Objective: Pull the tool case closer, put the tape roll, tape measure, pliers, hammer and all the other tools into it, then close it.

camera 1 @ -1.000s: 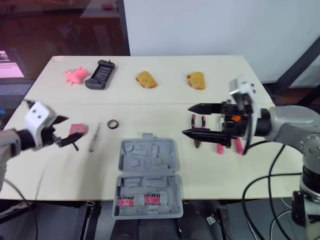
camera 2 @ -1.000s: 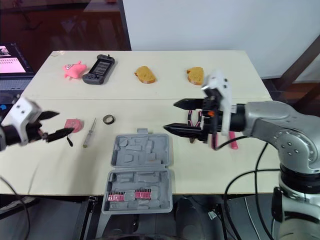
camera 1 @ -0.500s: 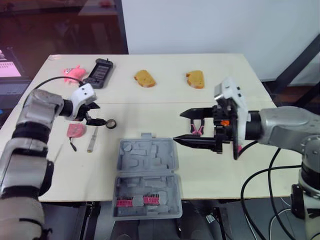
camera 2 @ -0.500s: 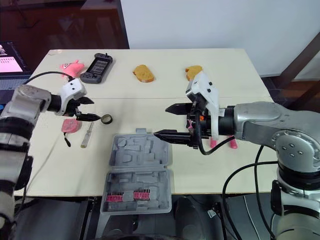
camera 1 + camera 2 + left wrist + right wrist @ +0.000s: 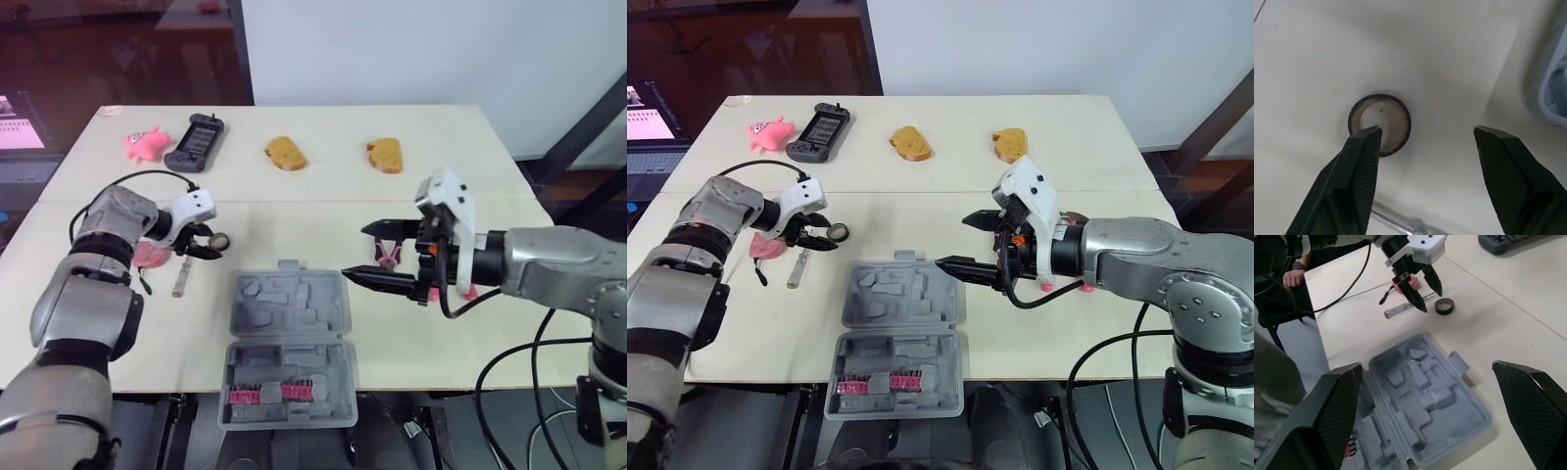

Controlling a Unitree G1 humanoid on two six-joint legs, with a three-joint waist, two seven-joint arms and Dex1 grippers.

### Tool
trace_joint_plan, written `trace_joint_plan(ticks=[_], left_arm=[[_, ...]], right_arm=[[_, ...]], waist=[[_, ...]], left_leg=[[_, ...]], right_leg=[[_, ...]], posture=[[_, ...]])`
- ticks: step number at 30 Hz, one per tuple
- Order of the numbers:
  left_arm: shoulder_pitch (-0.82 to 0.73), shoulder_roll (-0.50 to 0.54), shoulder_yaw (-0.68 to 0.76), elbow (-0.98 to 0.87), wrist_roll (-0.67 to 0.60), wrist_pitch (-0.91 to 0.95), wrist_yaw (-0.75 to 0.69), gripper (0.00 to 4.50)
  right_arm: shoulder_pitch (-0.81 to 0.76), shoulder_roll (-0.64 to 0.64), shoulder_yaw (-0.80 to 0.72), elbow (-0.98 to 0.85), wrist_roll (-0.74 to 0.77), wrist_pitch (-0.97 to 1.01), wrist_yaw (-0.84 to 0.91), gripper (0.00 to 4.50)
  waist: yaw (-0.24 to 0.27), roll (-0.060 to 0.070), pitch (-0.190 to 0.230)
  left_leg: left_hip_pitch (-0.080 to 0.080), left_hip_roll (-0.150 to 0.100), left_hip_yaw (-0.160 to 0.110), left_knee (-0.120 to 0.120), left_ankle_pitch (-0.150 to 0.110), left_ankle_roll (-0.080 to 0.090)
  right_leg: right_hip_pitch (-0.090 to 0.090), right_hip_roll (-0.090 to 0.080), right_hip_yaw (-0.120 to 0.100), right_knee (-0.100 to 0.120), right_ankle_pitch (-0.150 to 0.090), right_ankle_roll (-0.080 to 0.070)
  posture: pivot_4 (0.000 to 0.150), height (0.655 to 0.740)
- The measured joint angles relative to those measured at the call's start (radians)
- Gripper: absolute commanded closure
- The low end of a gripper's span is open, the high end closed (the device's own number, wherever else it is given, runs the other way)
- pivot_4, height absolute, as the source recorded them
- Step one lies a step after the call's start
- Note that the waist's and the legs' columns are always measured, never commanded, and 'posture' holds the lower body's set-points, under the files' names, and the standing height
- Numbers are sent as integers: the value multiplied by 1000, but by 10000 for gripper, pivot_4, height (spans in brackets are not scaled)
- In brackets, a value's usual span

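Reaching for the tape roll (image 5: 1379, 124), your left gripper (image 5: 1426, 131) gapes wide; the roll lies by one fingertip (image 5: 1364, 161), off-centre. Centre it in the gap, then squeeze. Right gripper (image 5: 355, 251) hangs wide beside the tool case (image 5: 291, 313).

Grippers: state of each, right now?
Left gripper: open, empty, at the tape roll.
Right gripper: open, empty, facing the tool case.

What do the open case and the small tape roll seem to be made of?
The case looks like moulded grey plastic, matt, judging by its shaped recesses. The tape roll shows a dark outer band and a brownish inner rim, perhaps tape on a cardboard core.
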Motion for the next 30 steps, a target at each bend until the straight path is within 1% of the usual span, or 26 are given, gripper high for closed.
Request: trace_joint_plan(ticks=[6, 9, 13, 14, 24, 26, 30], left_arm=[[3, -34, 14, 24, 14, 16, 91, 13191], [17, -56, 21, 33, 20, 34, 128, 21530], [35, -70, 40, 50, 23, 55, 165, 41261], [35, -69, 46, 49, 23, 60, 170, 44600], [35, -65, 82, 51, 22, 81, 179, 44600], [32, -54, 90, 51, 19, 81, 149, 44600], [-3, -15, 111, 41, 6, 82, -1, 44600]], right_arm=[[0, -21, 0, -3, 31, -3, -13, 0], [-2, -33, 1, -4, 37, -8, -18, 0], [-2, -44, 1, -4, 41, -9, -21, 0], [-2, -48, 1, -4, 45, -9, -23, 0], [-2, -74, 13, -7, 66, -17, -37, 0], [-2, -75, 22, -7, 66, -21, -36, 0], [-2, -75, 27, -7, 66, -34, -32, 0]], waist=[[-2, 0, 0], [-1, 0, 0], [-1, 0, 0], [-1, 0, 0], [-2, 0, 0], [-2, 0, 0], [-1, 0, 0]], left_leg=[[0, 0, 0, 0, 0, 0], [0, 0, -1, 0, 0, 0], [0, 0, -1, 0, 0, 0], [0, 0, -1, 0, 0, 0], [0, 0, -1, 0, 0, 0], [0, 0, -1, 0, 0, 0], [0, 0, -1, 0, 0, 0]], right_leg=[[0, 0, 0, 0, 0, 0], [0, 0, 0, 0, 0, 0], [0, 0, -1, 1, 0, 0], [0, 0, -1, 1, 0, 0], [1, 0, -1, 1, 0, 0], [1, 0, -1, 1, 0, 0], [1, 0, -1, 1, 0, 0]], posture=[[1500, 7400], [1500, 7400], [1500, 7400], [1500, 7400], [1500, 7400], [1500, 7400], [1500, 7400]])
